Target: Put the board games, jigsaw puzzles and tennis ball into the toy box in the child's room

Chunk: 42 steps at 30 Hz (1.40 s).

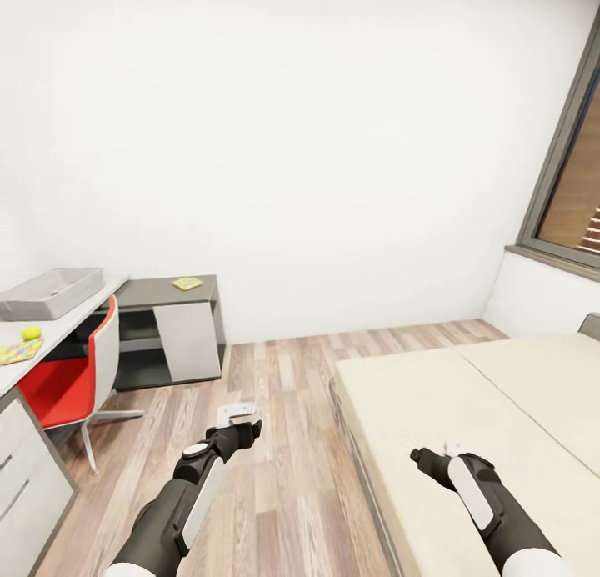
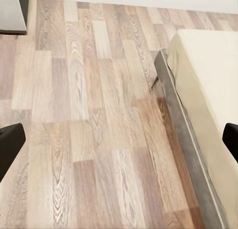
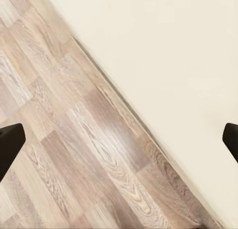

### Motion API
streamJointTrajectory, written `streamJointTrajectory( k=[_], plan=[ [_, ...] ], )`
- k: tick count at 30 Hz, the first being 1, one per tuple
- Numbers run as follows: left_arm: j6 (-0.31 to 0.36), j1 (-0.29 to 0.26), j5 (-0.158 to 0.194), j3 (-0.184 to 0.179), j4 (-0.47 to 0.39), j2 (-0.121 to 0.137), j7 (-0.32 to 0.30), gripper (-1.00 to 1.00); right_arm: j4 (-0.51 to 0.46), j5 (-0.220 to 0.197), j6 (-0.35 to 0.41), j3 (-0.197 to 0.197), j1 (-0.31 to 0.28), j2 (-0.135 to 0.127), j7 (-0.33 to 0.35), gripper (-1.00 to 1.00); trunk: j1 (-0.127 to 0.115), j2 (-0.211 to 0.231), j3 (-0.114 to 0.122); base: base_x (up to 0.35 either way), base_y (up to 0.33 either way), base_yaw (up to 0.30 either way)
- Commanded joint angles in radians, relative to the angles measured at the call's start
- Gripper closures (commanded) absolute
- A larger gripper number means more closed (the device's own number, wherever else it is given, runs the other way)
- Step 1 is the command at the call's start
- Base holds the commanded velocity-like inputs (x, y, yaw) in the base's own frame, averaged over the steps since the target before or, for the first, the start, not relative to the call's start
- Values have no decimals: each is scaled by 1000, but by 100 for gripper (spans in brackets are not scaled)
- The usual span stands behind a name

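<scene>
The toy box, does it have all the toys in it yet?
Not yet. The toy box sits on the table, but its inside is hidden from here. The tennis ball and a jigsaw puzzle lie out on the table beside it, so they are left to do. Both grippers, left and right, are open and carry nothing. No board games show on the visible part of the bed.

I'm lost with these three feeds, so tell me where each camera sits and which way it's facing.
Head view: on the head, looking forward and down at the bed, table and toy box; both forearms show.
Left wrist view: near the left gripper, facing floor and bed edge.
Right wrist view: near the right gripper, facing mattress and floor.
All three share the bed.
</scene>
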Motion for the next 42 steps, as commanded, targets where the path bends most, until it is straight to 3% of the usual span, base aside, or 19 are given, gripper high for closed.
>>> streamJointTrajectory(
  k=[1,21,42],
  plan=[
    [4,-1,10,-2,-1,0,9,-100,-2,-11,3,2,0,1,-9,-100,1,-2,-2,-2,-3,196],
    [3,-1,11,-2,-2,0,10,-100,-2,-11,3,3,0,3,-10,-100,1,-2,-2,-33,-38,259],
    [4,-1,11,-2,-1,0,9,-100,-1,-11,3,2,0,3,-10,-100,1,-2,-2,-33,-12,17]
  ],
)
